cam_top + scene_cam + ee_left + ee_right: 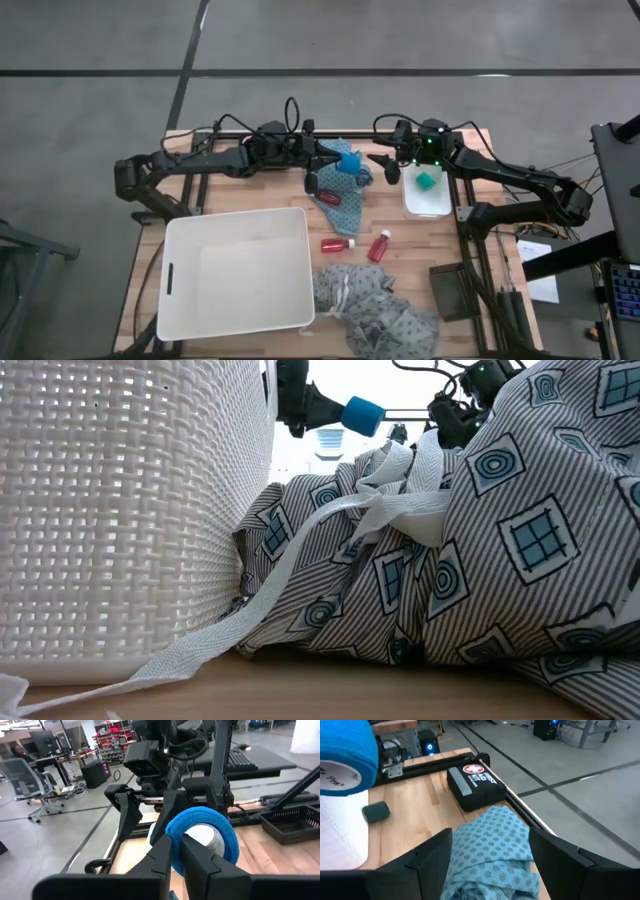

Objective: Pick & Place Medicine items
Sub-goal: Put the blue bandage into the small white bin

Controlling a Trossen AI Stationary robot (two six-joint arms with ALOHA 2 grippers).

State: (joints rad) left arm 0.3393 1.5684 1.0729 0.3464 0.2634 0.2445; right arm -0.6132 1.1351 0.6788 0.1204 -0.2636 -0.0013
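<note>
Blue roll [351, 161] is clamped in your left gripper [338, 163] above the teal cloth [343, 190]; right gripper [383, 163] just beside it, fingers apart.

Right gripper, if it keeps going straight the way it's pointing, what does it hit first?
Probably the teal cloth: the open right gripper points toward it, below the blue roll held in the left gripper. Depth is uncertain.
</note>
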